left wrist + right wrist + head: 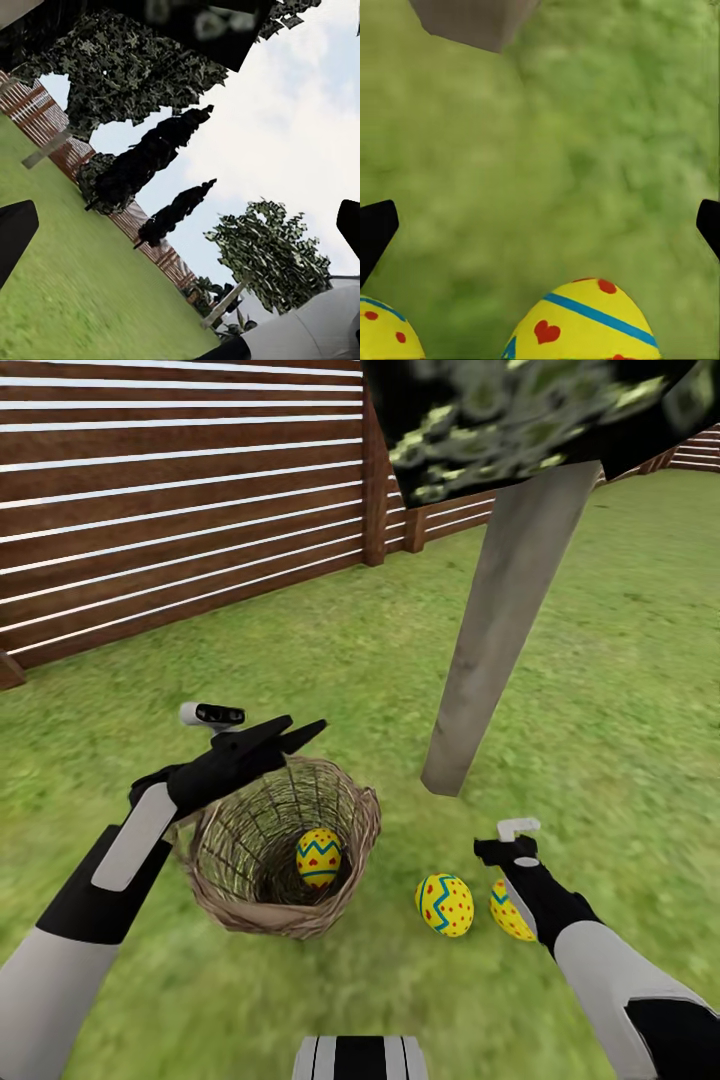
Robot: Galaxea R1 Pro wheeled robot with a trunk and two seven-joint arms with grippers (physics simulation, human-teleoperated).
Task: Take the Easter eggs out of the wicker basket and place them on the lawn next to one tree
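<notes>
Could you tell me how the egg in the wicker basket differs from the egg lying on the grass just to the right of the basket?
The basket egg sits down inside the wicker basket, while the grass egg lies out on the lawn, nearer the tree trunk. The basket egg shows red heart-like marks under its zigzag; the grass egg shows small red dots. Both are yellow with a blue zigzag band.

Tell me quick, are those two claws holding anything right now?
Left gripper: open, holding nothing, above the wicker basket.
Right gripper: open, empty, over the lawn just above an egg.
</notes>
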